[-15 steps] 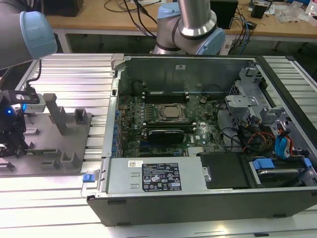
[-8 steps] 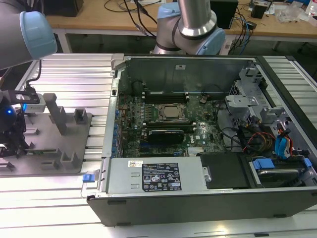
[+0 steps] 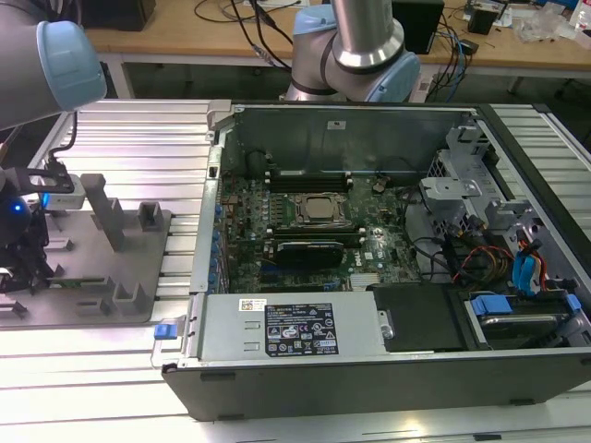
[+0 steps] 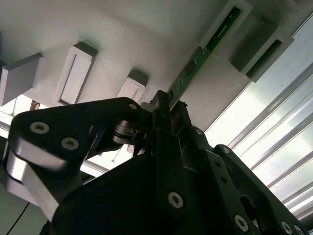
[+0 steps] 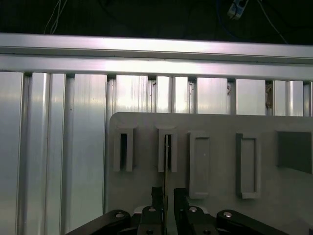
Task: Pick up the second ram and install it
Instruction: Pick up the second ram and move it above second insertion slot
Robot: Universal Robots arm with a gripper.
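Claw (image 5: 167, 192) part open around second ram (image 5: 167, 156), fingers (image 4: 166, 137) not yet closed on its faces. Ram on edge on grey holder plate (image 5: 215, 127), far end in slotted post (image 4: 220, 24). Plate lies on slatted worktop (image 3: 138, 138) near edge at exterior view's left, beside open computer case (image 3: 369, 111).

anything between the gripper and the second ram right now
Nothing visible. The gripper is right at the near end of the second ram, which stands on edge in a slotted post of the grey holder plate.
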